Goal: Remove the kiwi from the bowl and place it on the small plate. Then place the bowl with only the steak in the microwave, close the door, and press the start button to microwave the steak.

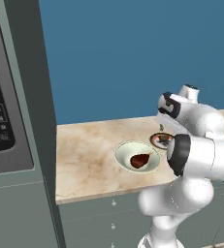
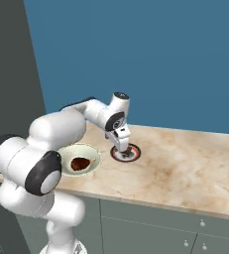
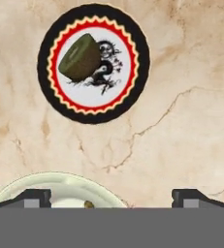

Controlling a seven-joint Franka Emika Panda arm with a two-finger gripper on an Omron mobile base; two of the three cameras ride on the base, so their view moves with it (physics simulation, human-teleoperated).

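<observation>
Under the spread, empty gripper (image 2: pixel 121 147), marbled beige tabletop (image 2: pixel 185 168) carries the small plate (image 3: pixel 93 64) holding the kiwi (image 3: pixel 79 57); blue wall (image 2: pixel 160 54) behind, bowl (image 2: pixel 80 159) just beside.

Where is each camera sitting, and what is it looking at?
Left base view: behind the arm on its left, looking forward and down at the counter, the bowl with the steak, and the microwave; the white arm fills the lower right.
Right base view: behind on the right; the arm rises lower left, the gripper above the small plate.
Hand view: looks straight down; open finger tips at the bottom, the kiwi on the plate.
All three share the plate and bowl.
</observation>
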